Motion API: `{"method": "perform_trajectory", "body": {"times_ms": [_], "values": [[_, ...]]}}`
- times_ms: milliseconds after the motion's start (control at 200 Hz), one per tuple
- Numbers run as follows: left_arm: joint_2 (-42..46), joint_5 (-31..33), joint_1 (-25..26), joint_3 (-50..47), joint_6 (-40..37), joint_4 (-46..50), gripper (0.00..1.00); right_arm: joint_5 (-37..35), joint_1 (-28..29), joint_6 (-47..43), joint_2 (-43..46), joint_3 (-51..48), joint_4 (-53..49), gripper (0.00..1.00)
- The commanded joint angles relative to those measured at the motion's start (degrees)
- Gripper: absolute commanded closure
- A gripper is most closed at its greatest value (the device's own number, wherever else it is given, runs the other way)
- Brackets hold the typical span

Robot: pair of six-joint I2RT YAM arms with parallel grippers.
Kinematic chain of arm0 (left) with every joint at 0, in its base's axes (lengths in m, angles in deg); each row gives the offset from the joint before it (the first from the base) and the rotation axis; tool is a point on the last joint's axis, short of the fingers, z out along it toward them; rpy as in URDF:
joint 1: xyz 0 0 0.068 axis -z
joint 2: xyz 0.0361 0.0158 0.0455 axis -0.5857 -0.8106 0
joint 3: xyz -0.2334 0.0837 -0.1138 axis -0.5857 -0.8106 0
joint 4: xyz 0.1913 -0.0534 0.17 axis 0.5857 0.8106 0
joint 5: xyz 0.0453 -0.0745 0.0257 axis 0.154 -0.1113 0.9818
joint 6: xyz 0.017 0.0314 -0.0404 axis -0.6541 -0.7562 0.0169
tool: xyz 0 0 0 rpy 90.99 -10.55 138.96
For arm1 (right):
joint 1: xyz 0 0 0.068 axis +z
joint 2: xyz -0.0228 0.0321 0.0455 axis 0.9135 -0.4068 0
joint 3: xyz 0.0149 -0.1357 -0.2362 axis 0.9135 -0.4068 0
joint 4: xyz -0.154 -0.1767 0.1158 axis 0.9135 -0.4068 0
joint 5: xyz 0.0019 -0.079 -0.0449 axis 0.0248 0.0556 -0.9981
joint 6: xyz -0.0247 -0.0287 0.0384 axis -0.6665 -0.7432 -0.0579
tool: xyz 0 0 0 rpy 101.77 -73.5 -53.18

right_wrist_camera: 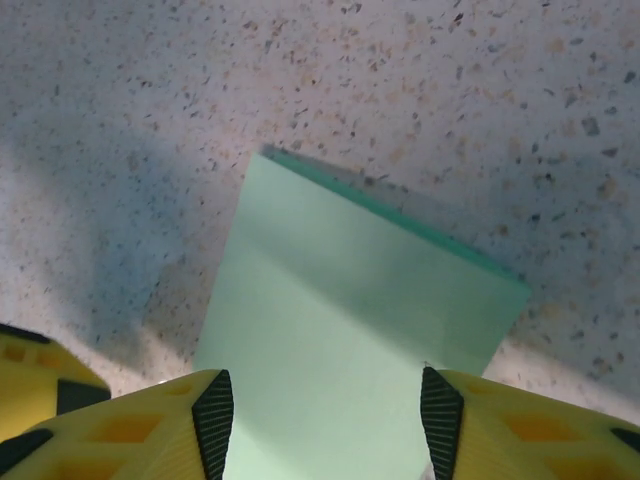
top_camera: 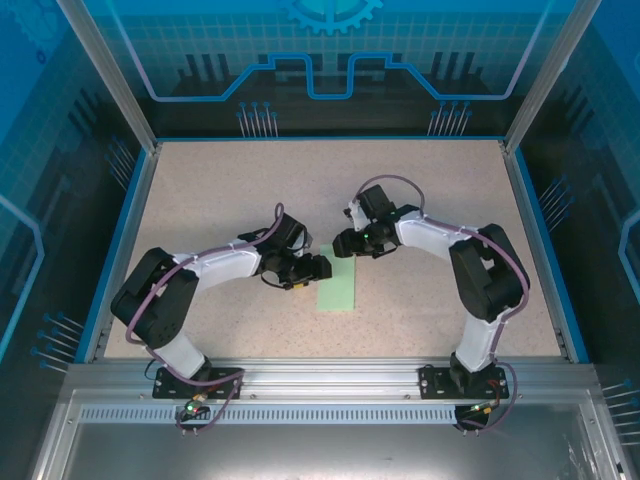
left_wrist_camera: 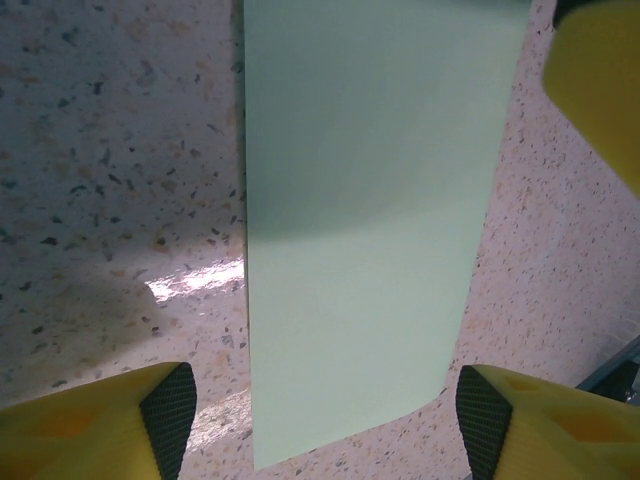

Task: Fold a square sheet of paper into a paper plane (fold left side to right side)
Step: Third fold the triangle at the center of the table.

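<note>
Paper (top_camera: 338, 287), pale green and folded to a narrow strip, is laid flat on the worktop (top_camera: 220, 200). The left tool (left_wrist_camera: 323, 415) is set astride the paper, jaws wide apart, nothing gripped. The right tool (right_wrist_camera: 327, 415) is held over the paper's far end, jaws partly open; contact cannot be determined.

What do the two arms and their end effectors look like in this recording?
The left arm and right arm have white link covers between bulky black joint housings. A thin purplish cable runs along each. The left end effector and right end effector look black from above; the wrist views show yellow fingers with black ribbed pads.
</note>
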Motion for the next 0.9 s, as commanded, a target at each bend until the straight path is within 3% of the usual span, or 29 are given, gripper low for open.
{"method": "perform_trajectory", "body": {"times_ms": [0,440,720,890], "values": [[-0.7,-1.6,-0.2,-0.7,0.9,-0.9,0.27,-2.5,0.7,-1.5,-2.2,2.4,-1.5,0.45],[-3.7,-4.3,-0.2,-1.1,2.1,-3.1,0.27,-5.3,0.5,-4.6,-6.8,3.8,-3.5,0.47],[-6.4,-6.8,0.4,-0.9,3.1,-5.8,0.38,-5.0,0.5,-5.1,-7.0,3.4,-3.5,0.48],[-6.9,-6.9,0.7,-0.8,3.1,-5.8,0.39,-4.7,0.5,-5.1,-7.2,3.5,-3.4,0.48]]}}
